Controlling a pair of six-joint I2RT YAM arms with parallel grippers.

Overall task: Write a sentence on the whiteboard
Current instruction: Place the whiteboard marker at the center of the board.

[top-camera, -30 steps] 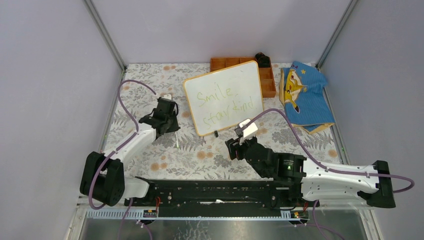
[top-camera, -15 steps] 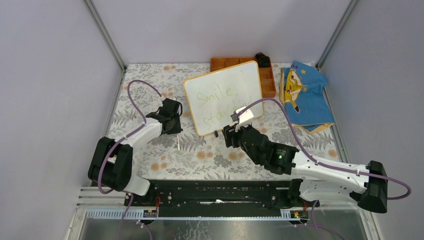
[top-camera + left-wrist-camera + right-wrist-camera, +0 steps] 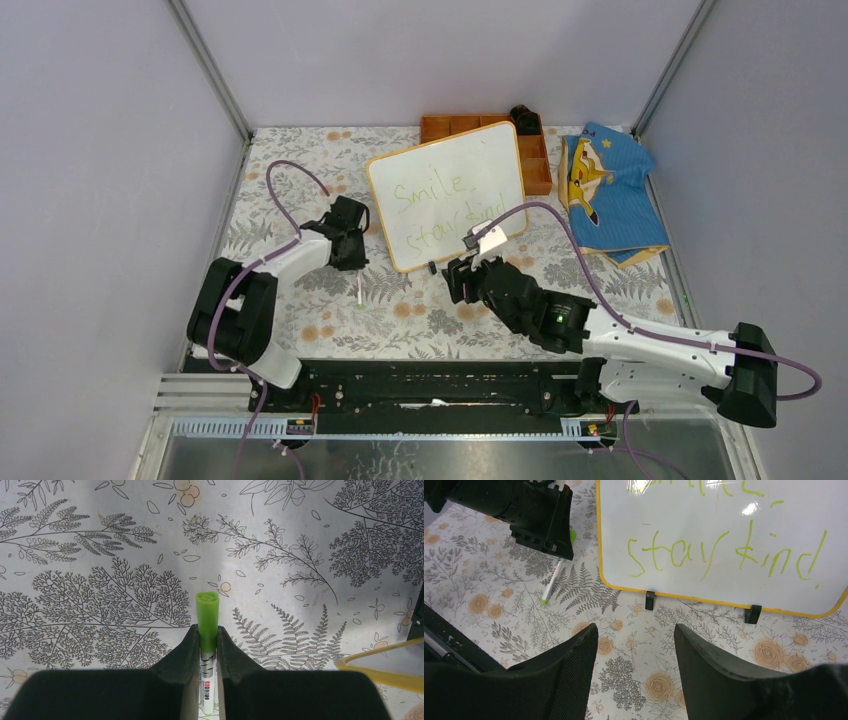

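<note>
Floral table (image 3: pixel 400 320), grey walls (image 3: pixel 100 150), whiteboard (image 3: pixel 450 195) by far edge, long axis crosswise, right end farther, left gripper (image 3: pixel 208 632) clamping green marker (image 3: pixel 207 605), right gripper (image 3: pixel 635 645) jaws wide.

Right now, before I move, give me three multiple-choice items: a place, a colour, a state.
1. Relative to the whiteboard, the blue cloth lies: A) left, B) on top, C) right.
2. The sentence is written in: A) yellow-green, B) red, C) black.
3. The left fingers are: A) open and empty, B) shut on the marker, C) shut on the cloth.
Answers: 1 C, it lies past the board's right side; 2 A, its strokes read pale green; 3 B, the wrist view shows them pinching the marker.
</note>
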